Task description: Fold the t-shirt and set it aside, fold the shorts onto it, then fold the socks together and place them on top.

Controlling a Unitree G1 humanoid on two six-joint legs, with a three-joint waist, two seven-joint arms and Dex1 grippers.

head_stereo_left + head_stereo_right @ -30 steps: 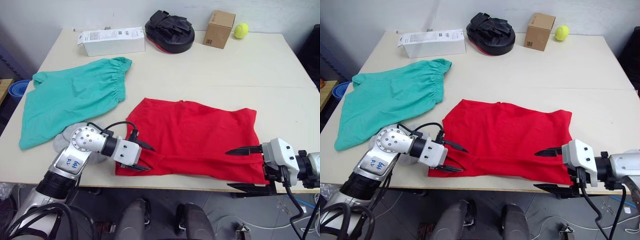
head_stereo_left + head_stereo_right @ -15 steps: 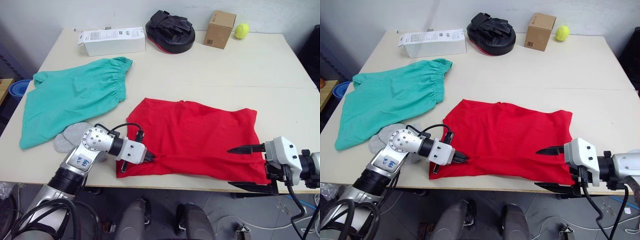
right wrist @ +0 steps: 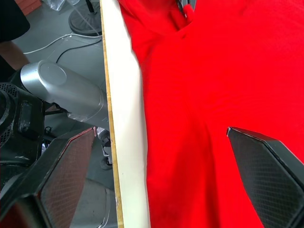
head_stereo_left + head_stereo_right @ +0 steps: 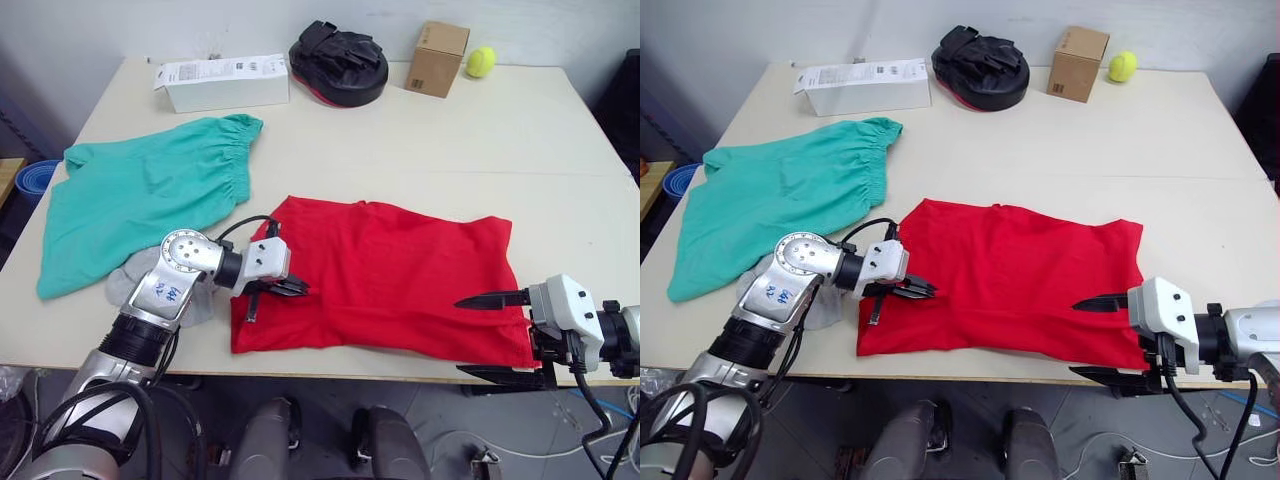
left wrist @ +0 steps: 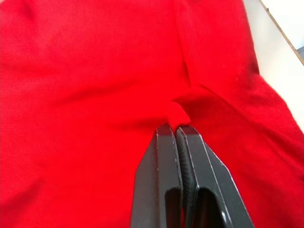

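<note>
Your left gripper (image 5: 176,129) is pinched tight on a small bunched fold of the t-shirt (image 4: 400,275), at the shirt's end nearest the shorts (image 4: 140,205); in the left wrist view the two black fingers (image 5: 161,161) press together with a nub of red cloth squeezed between their tips. Your right gripper (image 4: 497,335) stands wide apart at the shirt's opposite end, by the near corner: one finger lies over the red cloth, the other hangs below the table (image 4: 480,150) edge, so the shirt's corner and the table edge sit between the jaws without being clamped.

The t-shirt lies spread flat along the table's near edge, its long axis running from your left gripper across to your right one. The blue collar band and chest print cannot be made out.

The shorts lie flat beside the shirt, on your left-gripper side, with the gathered waistband end pointing toward the shirt's side of the table. The grey socks (image 4: 128,283) lie at the near edge of the shorts, partly hidden under your left arm, close to the shirt's held end.
</note>
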